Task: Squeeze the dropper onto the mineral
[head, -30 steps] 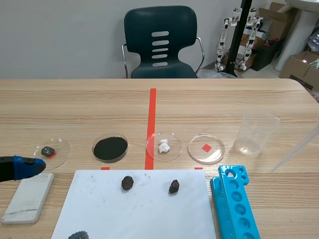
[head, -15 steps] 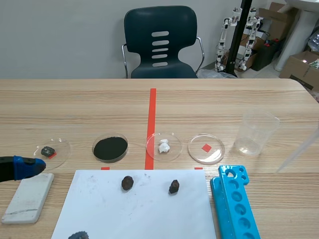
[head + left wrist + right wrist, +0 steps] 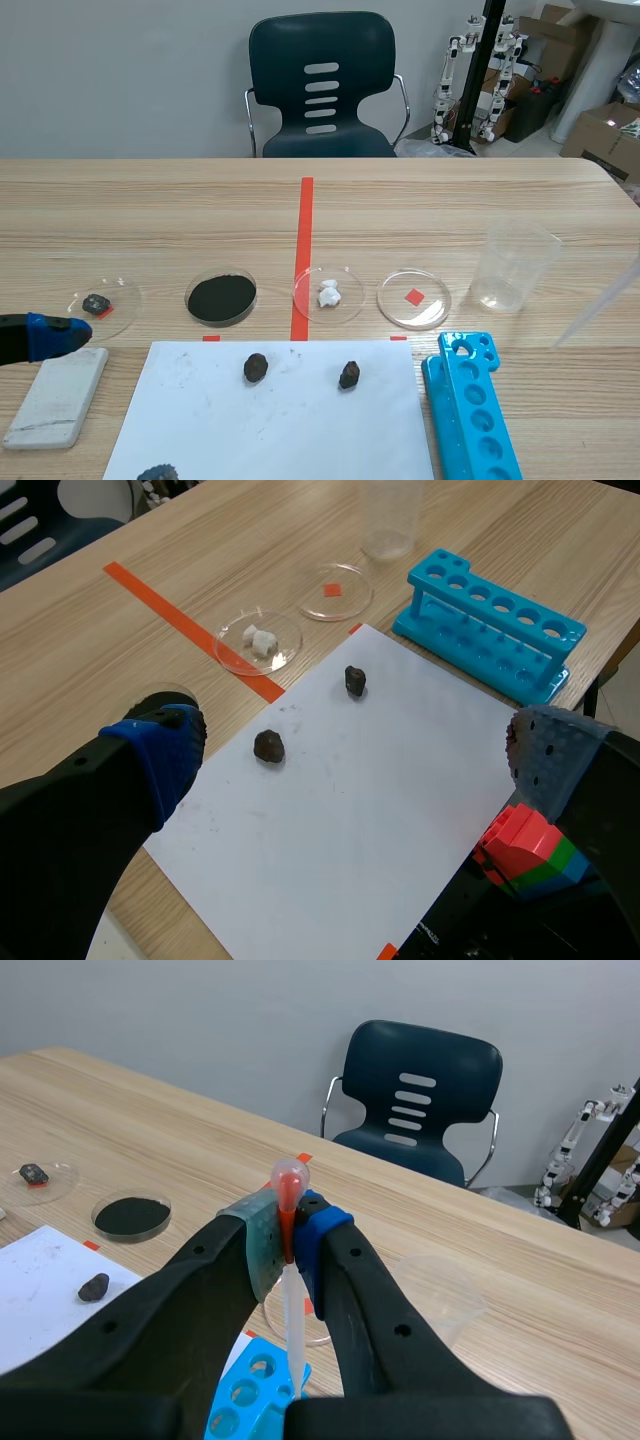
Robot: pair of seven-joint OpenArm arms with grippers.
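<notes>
Near the beaker (image 3: pixel 512 265), the dropper (image 3: pixel 291 1178) is clamped tip-down in the right gripper (image 3: pixel 287 1240) for dispensing; the left gripper (image 3: pixel 350 750) is spread wide.

Pale wooden table (image 3: pixel 150 220) with straight grain, wide from side to side; just past its far edge, near the middle, a dark blue-green chair (image 3: pixel 322 85) with a row of slots in its back and thin metal arms, facing the table. Behind, a plain light grey wall (image 3: pixel 120 70), evenly lit, without hard shadows; beyond the table's far right corner, a black pole (image 3: pixel 492 50), small white jointed figures (image 3: pixel 455 75) beside it, brown cardboard boxes (image 3: pixel 605 135) and a white column (image 3: pixel 592 60) on a pale floor (image 3: pixel 545 143).
</notes>
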